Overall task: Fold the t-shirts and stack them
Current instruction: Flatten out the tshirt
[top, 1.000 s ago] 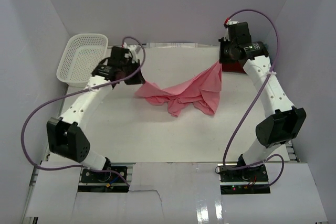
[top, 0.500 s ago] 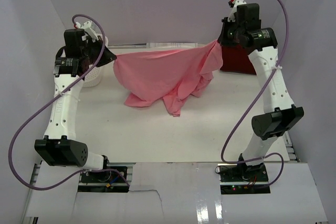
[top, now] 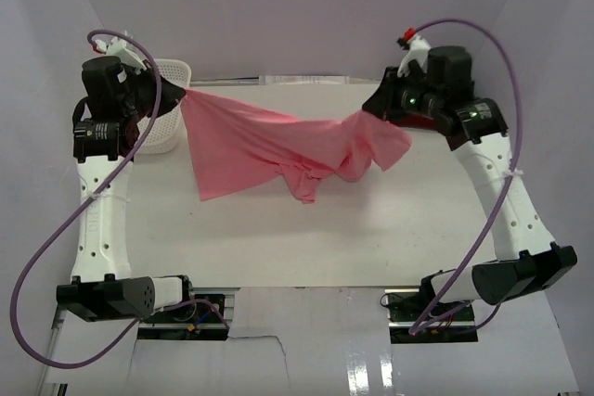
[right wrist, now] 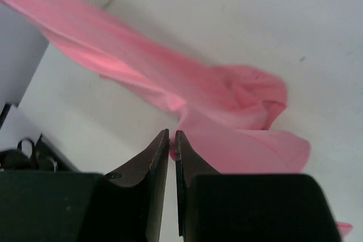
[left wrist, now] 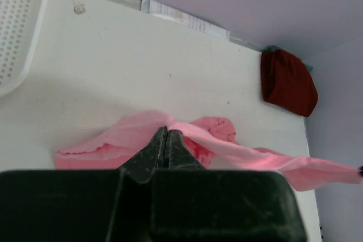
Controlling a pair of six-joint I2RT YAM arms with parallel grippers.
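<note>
My left pincer [top: 174, 92] is clenched on one edge of the pink t-shirt [top: 246, 141], raised at the far left just beside the white basket [top: 162, 139]. In the left wrist view its two fingers meet, with pink cloth bunched around their tips. From there the shirt runs as a sagging band across the back of the surface [top: 306, 238] to my right pincer [top: 373, 110], which hangs at the far right. The shirt's wide left part drapes down from my left grip, and I cannot tell whether its lower hem touches the surface. The middle droops into a crumpled fold, and the right end is gathered in a lump right at my right fingertips. In the right wrist view those fingers stand a thin crack apart with pink cloth directly past the tips, and I cannot tell whether any cloth is pinched between them. The dark red t-shirt [left wrist: 288, 80] lies in a compact heap in the far right corner of the surface, apart from the pink one.
</note>
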